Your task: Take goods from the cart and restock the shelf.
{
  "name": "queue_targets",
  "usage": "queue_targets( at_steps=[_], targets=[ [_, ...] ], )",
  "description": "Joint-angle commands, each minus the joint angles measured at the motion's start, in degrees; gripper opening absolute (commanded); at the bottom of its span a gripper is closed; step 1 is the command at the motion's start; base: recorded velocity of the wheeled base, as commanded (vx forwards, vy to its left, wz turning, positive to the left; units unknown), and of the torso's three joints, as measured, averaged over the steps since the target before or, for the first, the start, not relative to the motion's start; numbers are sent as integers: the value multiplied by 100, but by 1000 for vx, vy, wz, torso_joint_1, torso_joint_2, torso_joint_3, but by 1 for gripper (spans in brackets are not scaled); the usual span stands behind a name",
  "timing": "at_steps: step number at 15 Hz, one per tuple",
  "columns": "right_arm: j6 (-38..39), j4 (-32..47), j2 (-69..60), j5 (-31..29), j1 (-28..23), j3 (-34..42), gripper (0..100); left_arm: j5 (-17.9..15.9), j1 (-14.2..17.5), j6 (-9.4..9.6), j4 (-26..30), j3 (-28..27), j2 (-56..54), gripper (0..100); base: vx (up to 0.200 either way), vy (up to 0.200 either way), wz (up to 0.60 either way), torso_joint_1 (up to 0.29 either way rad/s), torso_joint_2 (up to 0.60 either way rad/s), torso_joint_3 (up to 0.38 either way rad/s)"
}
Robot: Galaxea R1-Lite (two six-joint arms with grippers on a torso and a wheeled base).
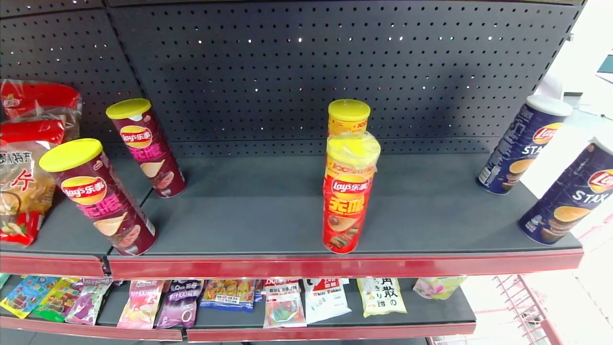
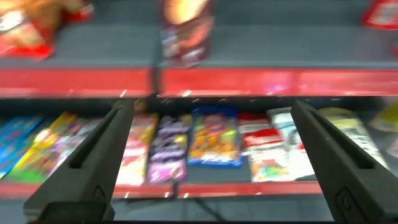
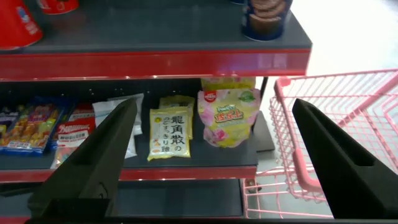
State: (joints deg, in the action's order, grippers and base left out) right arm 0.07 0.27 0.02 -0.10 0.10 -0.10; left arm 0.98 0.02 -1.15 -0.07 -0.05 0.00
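Observation:
The grey upper shelf [image 1: 268,206] with a red front strip carries chip cans. Two maroon cans [image 1: 103,196] stand at its left, two red-and-yellow cans [image 1: 348,191] in the middle one behind the other, and two dark blue cans [image 1: 567,196] at the right. A corner of the pink wire cart [image 1: 527,306] shows low on the right. My left gripper [image 2: 211,106] is open and empty in front of the lower shelf's snack bags [image 2: 214,137]. My right gripper [image 3: 214,106] is open and empty, with the pink cart [image 3: 339,106] beside it.
Red and clear snack bags [image 1: 24,153] crowd the upper shelf's far left. The lower shelf [image 1: 330,330] holds a row of small bags, among them a yellow one [image 3: 169,134] and a pink-green one [image 3: 228,115]. Wide gaps separate the can groups.

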Motion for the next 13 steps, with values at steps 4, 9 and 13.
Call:
queue_targets(
  at_steps=[4,9,13],
  targets=[
    [1,0,-2,-8,8,1,100,-1,6,0,-1,5,0,100,0,0,0,0,0,0],
    [1,0,-2,-8,8,1,100,-1,6,0,-1,5,0,100,0,0,0,0,0,0],
    [-7,0,-2,-8,8,1,100,-1,15,0,-1,5,0,100,0,0,0,0,0,0]
  ],
)
